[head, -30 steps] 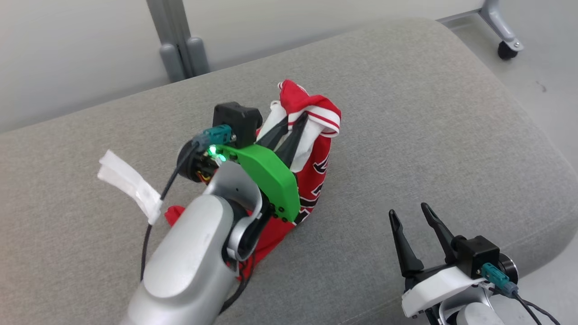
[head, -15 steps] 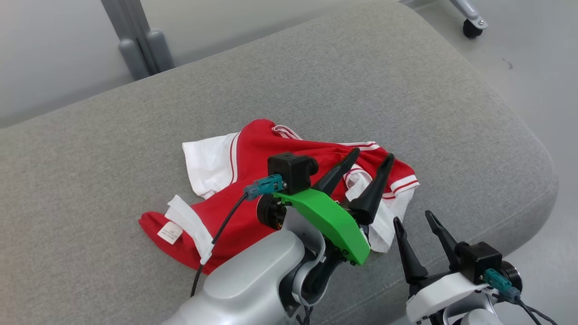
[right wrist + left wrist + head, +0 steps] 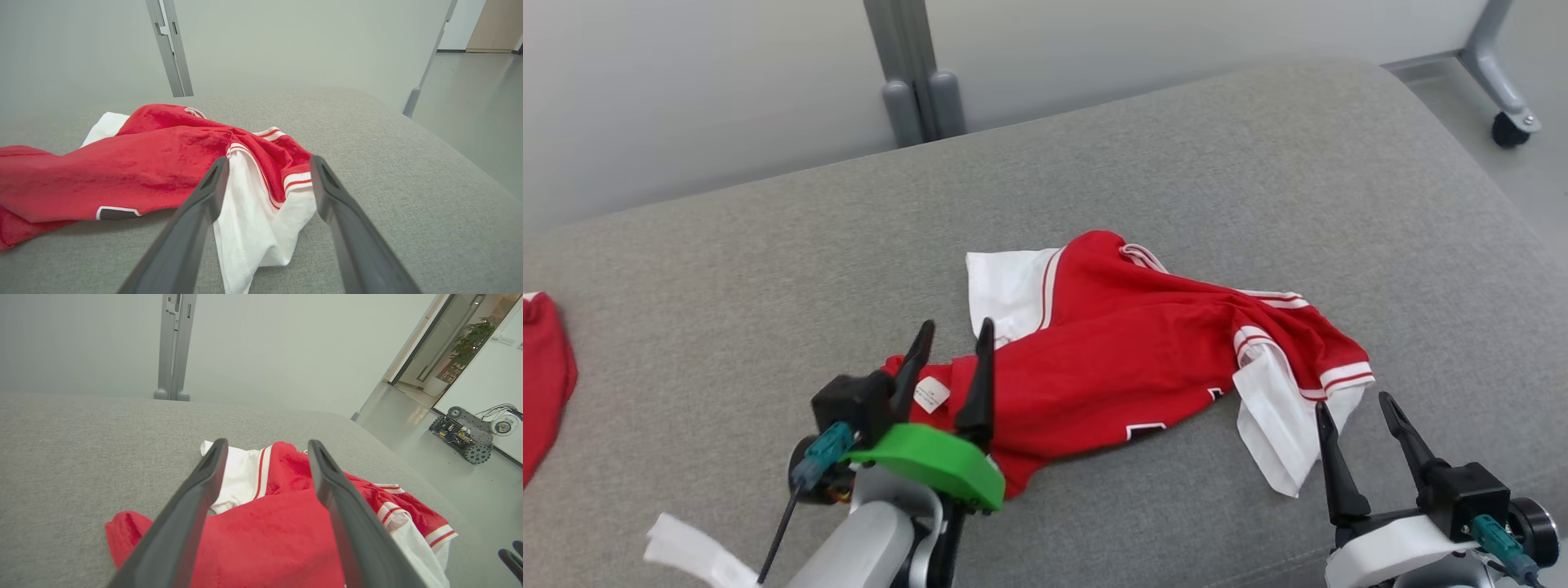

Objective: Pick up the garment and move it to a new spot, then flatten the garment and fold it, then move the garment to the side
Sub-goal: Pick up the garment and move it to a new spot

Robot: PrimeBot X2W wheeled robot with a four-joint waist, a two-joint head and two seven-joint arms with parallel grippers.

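the left gripper [image 3: 955, 327] has 2 long, tapering black fingers [image 3: 977, 384] set on a bright green curved bracket [image 3: 935, 469], with a boxy black camera block [image 3: 849, 402], a teal connector [image 3: 819, 453] and a thin black cable [image 3: 778, 535] beside it. behind these comes a rounded silver forearm [image 3: 862, 547], and a white tape strip [image 3: 682, 551] hangs by the cable. the right gripper [image 3: 1352, 402] has the same 2 black fingers on a white bracket [image 3: 1388, 551], with its own black box [image 3: 1470, 496], teal plug [image 3: 1494, 543] and a dark round wrist joint [image 3: 1535, 531].
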